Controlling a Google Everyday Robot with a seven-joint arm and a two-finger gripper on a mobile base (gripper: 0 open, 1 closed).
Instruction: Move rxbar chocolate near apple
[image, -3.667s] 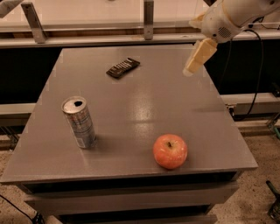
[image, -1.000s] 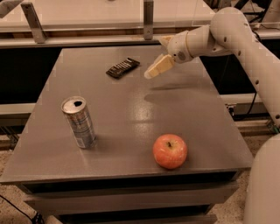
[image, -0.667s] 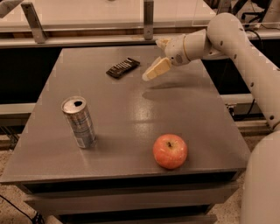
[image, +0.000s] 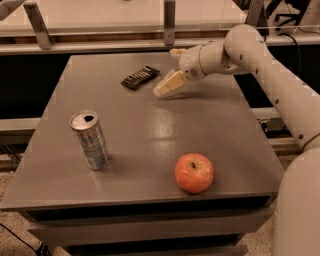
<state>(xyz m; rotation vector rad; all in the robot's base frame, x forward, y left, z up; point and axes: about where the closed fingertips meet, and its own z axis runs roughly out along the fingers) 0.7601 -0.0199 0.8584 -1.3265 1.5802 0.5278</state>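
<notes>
The chocolate bar (image: 140, 77) lies flat at the far side of the counter (image: 150, 145), its long axis slanting towards the claw (image: 166, 71), which hangs wide and empty just beside its end, well apart from the apple (image: 194, 173)

Grey worktop under warm light, with a pale counter behind it.
The worktop (image: 150, 165) fills the middle of the frame, with a soft glare near its centre. The hand (image: 171, 79) hangs over its far part, upper middle. Along the top stand metal posts (image: 169, 22) before a pale counter (image: 100, 12). A speckled floor (image: 10, 240) shows at lower left.
</notes>
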